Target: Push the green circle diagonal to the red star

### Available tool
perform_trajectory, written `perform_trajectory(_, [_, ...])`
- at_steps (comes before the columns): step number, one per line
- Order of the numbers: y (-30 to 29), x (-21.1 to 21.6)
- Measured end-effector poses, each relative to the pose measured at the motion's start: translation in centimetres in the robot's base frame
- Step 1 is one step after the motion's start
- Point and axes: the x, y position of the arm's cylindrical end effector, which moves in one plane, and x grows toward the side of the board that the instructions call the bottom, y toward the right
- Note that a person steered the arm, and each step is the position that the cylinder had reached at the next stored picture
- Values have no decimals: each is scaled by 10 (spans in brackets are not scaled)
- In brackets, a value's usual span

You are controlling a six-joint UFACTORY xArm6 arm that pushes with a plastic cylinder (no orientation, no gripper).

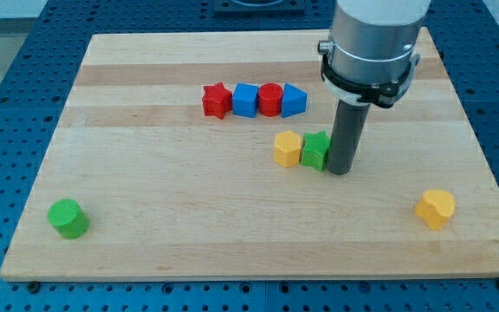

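The green circle [67, 217] sits near the board's bottom left corner. The red star [217, 100] is at the left end of a row in the upper middle of the board. My tip [340, 171] is far to the right of the green circle, touching the right side of a green block [315, 150] in the middle of the board. The rod hides part of that green block.
The row to the right of the red star holds a blue cube [245, 100], a red cylinder [270, 99] and a blue block [294, 100]. A yellow hexagon block [288, 148] touches the green block's left side. A yellow heart-like block [436, 209] lies at the lower right. The wooden board [163, 191] ends near the green circle.
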Motion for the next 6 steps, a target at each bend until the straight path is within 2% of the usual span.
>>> perform_trajectory(2, [0,-3])
perform_trajectory(4, [-12,49])
perform_trajectory(6, [-105,101])
